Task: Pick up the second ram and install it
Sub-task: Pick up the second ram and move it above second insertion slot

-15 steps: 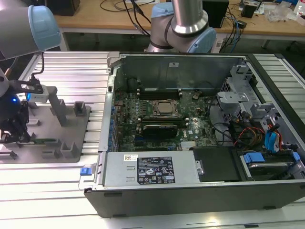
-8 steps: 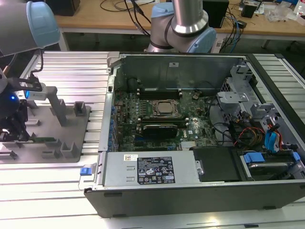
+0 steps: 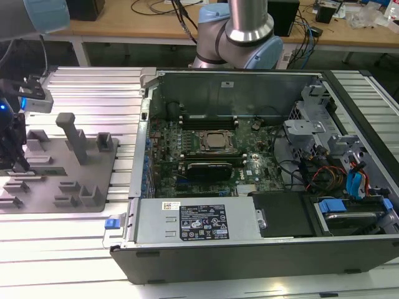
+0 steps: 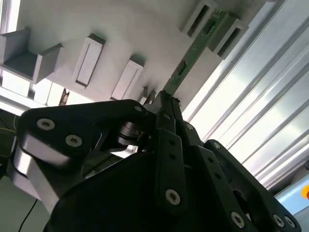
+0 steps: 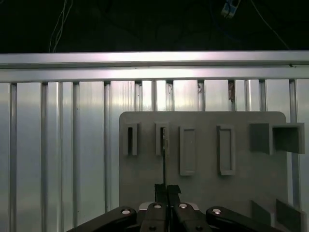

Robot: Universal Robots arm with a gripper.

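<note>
1 gripper [image 5: 164, 189] clamped on 2nd ram [image 4: 193, 50] above tray [image 5: 241, 193] slot.

Count, referenced to the flat grey plastic fixture plate [image 5: 145, 193], one of it: on the plate, the first wrist view gives two narrow slotted grey holders [image 5: 129, 139], two wider rectangular grey pockets [image 5: 187, 150] and two square open grey boxes [image 5: 277, 137]. Also over the plate: one long thin green circuit-board stick [image 4: 193, 50], one black two-finger gripper [image 5: 164, 187]. Off the plate toward the exterior view's right: one open black-and-silver computer case [image 3: 249, 258], holding one square silver CPU socket [image 3: 217, 141] and one wide black expansion card [image 3: 212, 167].
</note>
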